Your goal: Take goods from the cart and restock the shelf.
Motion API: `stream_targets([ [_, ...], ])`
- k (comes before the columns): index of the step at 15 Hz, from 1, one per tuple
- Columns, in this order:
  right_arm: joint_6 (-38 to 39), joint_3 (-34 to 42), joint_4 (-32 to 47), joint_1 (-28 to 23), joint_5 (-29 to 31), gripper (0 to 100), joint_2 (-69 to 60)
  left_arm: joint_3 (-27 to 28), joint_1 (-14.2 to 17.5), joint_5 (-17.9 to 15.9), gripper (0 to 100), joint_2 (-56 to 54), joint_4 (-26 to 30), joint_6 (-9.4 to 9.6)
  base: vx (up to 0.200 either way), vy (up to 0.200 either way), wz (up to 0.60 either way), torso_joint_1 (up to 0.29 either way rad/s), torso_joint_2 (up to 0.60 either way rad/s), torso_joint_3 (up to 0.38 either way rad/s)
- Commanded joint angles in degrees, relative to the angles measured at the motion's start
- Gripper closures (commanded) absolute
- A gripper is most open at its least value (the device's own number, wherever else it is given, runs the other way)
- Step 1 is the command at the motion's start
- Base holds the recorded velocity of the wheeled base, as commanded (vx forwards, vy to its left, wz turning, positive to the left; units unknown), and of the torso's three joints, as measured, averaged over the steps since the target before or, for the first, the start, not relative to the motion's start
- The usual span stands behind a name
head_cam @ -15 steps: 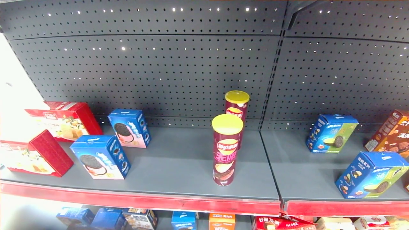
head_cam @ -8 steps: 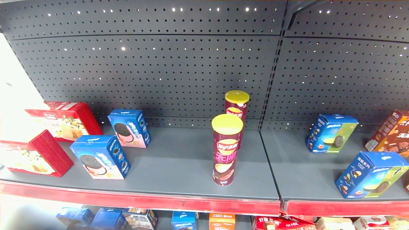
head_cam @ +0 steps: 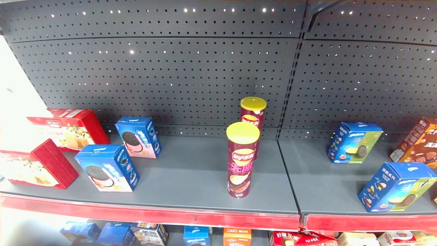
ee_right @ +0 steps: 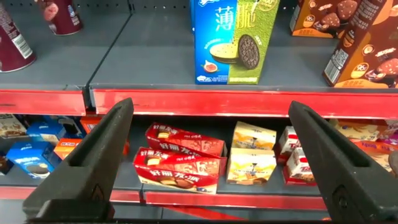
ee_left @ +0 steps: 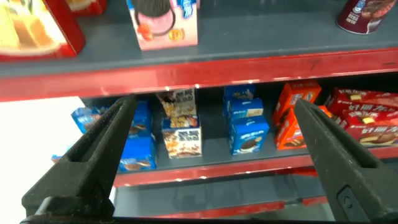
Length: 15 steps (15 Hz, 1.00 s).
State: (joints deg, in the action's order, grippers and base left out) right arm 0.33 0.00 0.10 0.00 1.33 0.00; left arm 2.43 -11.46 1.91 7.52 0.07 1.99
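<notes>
Store shelving: dark perforated back panel [head_cam: 170, 78], grey shelf [head_cam: 191, 177] with red front lip [head_cam: 150, 214], seam right of centre splitting it into two bays. Head view, left to right: rear red box [head_cam: 70, 128] at the left edge mid-height, front red box [head_cam: 34, 165] below it, near the lip. Next, rear blue cookie box [head_cam: 138, 136] close to the back panel and front blue cookie box [head_cam: 107, 167] nearer the lip, the two apart. Right of centre: front can [head_cam: 241, 160], maroon with yellow lid, upright at mid-depth; rear can [head_cam: 252, 114], same type, upright just behind it, by the seam. Right bay: rear blue-green box [head_cam: 353, 143] at centre right, front blue-green box [head_cam: 396, 186] at lower right near the lip, brown box [head_cam: 418, 141] cut off by the right edge. Lower shelf [head_cam: 174, 237] along the bottom of the frame carries blue, orange and red packs. Left gripper [ee_left: 214, 104]: fingers spread wide, gripping nothing, sitting out in front of the shelving just under the red lip; small blue boxes [ee_left: 249, 127] and an orange pack [ee_left: 289, 118] on the lower shelf show between the fingers. Right gripper [ee_right: 211, 106]: fingers also spread wide, gripping nothing, in front of the right bay at lip height; red packs [ee_right: 180, 162] and tan packs [ee_right: 252, 158] on the lower shelf show between the fingers, a blue-green box upright on the shelf above them.
</notes>
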Motion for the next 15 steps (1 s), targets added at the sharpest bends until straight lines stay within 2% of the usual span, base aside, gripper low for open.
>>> stream_targets([
  [1,0.02,0.00,-0.01,0.00,-0.01,0,0.00,12.60,-1.90,-4.29,0,18.05,-0.51,4.52,0.000,0.000,0.00,0.000,0.00,0.000],
  [2,-0.07,0.00,-0.01,0.00,-0.01,0,0.00,16.91,-4.45,-7.98,0,24.12,-0.51,4.25,0.000,0.000,0.00,0.000,0.00,0.000],
  [3,0.02,0.00,-0.01,0.00,-0.01,0,0.00,20.60,-7.26,-9.21,0,30.01,-0.95,3.73,0.000,0.000,0.00,0.000,0.00,0.000],
  [6,0.02,0.00,-0.01,0.00,-0.01,0,0.00,26.67,-14.03,-9.38,0,42.75,-5.26,2.58,0.000,0.000,0.00,0.000,0.00,0.000],
  [7,0.02,0.00,-0.01,0.00,-0.01,0,0.00,26.84,-14.20,-9.38,0,43.81,-5.61,2.58,0.000,0.000,0.00,0.000,0.00,0.000],
  [8,0.02,0.00,-0.01,0.00,-0.01,0,0.00,26.75,-16.14,-9.03,0,48.46,-8.60,2.41,0.000,0.000,0.00,0.000,0.00,0.000],
  [11,-0.07,0.00,-0.01,0.00,-0.01,0,0.00,26.31,-16.49,-9.03,0,54.88,-11.41,0.21,0.000,0.000,0.00,0.000,0.00,0.000],
  [12,0.02,0.00,-0.01,0.00,-0.01,0,0.00,26.31,-16.93,-8.77,0,58.84,-14.58,0.65,0.000,0.000,0.00,0.000,0.00,0.000],
  [15,0.02,0.00,-0.01,0.00,-0.01,0,0.00,25.87,-18.60,-3.85,0,67.01,-20.29,0.83,0.000,0.000,0.00,0.000,0.00,0.000],
])
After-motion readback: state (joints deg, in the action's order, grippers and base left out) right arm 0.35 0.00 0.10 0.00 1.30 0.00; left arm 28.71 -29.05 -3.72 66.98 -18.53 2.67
